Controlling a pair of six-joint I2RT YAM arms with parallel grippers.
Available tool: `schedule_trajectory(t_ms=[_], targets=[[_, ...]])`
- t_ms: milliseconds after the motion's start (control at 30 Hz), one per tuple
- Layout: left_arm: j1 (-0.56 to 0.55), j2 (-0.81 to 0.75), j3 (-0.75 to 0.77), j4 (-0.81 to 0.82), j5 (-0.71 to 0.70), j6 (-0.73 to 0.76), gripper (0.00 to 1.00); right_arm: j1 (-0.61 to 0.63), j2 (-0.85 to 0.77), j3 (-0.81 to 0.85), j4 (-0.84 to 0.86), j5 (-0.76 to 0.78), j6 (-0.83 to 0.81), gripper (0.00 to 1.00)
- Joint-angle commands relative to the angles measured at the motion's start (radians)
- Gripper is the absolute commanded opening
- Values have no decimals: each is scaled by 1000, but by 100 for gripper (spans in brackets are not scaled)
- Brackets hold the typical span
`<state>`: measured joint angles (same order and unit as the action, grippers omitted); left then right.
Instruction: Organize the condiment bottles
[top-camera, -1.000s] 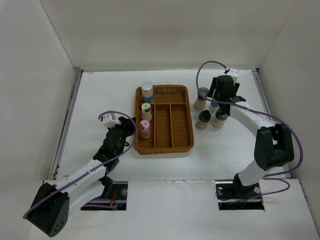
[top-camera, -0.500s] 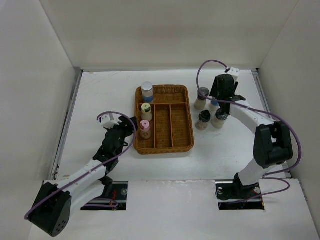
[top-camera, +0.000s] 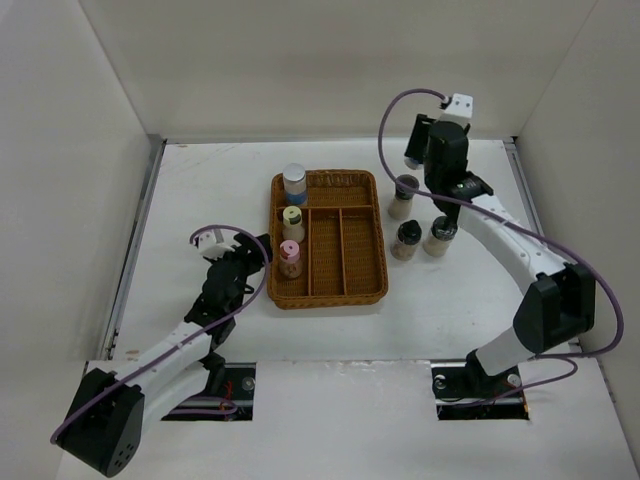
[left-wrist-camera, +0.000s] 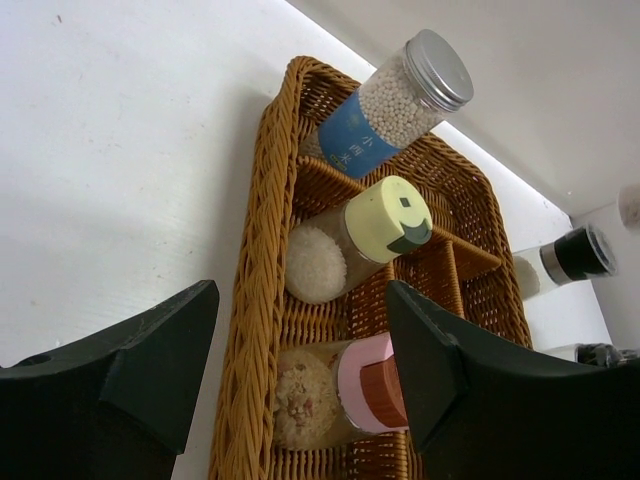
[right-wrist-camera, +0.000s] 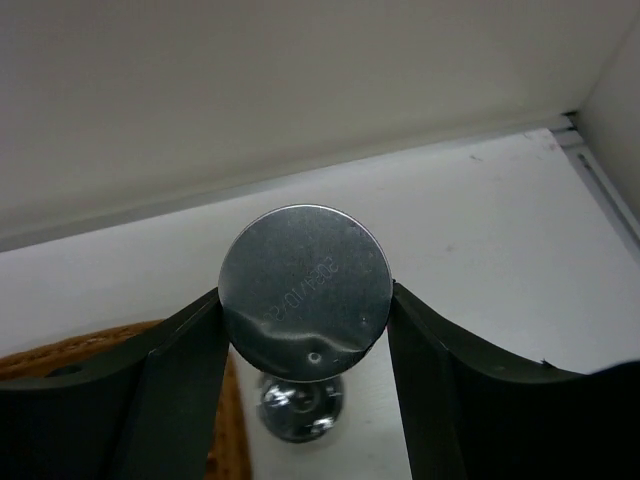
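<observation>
The brown wicker tray (top-camera: 345, 290) holds three condiment jars in its left column: a grey-capped, blue-labelled one (top-camera: 294, 181), a yellow-capped one (top-camera: 292, 219) and a pink-capped one (top-camera: 290, 257). Three more jars (top-camera: 403, 196) (top-camera: 406, 240) (top-camera: 438, 236) stand on the table right of the tray. My right gripper (top-camera: 438, 168) is raised above them and shut on a grey-capped jar (right-wrist-camera: 305, 290). My left gripper (top-camera: 256, 262) is open at the tray's left rim, beside the pink-capped jar (left-wrist-camera: 340, 395). The yellow-capped jar (left-wrist-camera: 370, 235) and the blue-labelled jar (left-wrist-camera: 400, 100) lie beyond it.
White walls close in the table on the left, back and right. The tray's middle and right compartments (top-camera: 342, 250) hold nothing. In the right wrist view a shiny cap (right-wrist-camera: 300, 412) of a standing jar shows below the held one. A black-capped jar (left-wrist-camera: 572, 255) shows past the tray.
My right gripper has risen from among the jars right of the tray, taking a grey-capped jar up with it. My left gripper has drawn back slightly to the left.
</observation>
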<state>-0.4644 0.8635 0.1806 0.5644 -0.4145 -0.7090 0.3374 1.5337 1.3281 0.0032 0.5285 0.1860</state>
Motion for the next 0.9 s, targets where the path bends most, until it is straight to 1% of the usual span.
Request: schedule_trajectory(t_ms=[0, 133, 267, 500, 667, 767, 867], targets=[[10, -27, -13, 58, -3, -15, 66, 105, -8, 98, 142, -18, -31, 50], [13, -17, -15, 65, 3, -20, 66, 200, 80, 160, 170, -48, -19, 50], [17, -14, -23, 71, -4, -23, 66, 269, 185, 233, 172, -70, -5, 50], [20, -11, -21, 72, 8, -26, 66, 347, 354, 345, 159, -85, -5, 49], [26, -15, -23, 72, 13, -27, 66, 367, 419, 352, 147, -81, 3, 50], [27, -20, -23, 72, 20, -30, 67, 381, 433, 327, 144, -79, 21, 50], [28, -8, -20, 72, 22, -33, 67, 392, 457, 310, 142, -79, 27, 54]])
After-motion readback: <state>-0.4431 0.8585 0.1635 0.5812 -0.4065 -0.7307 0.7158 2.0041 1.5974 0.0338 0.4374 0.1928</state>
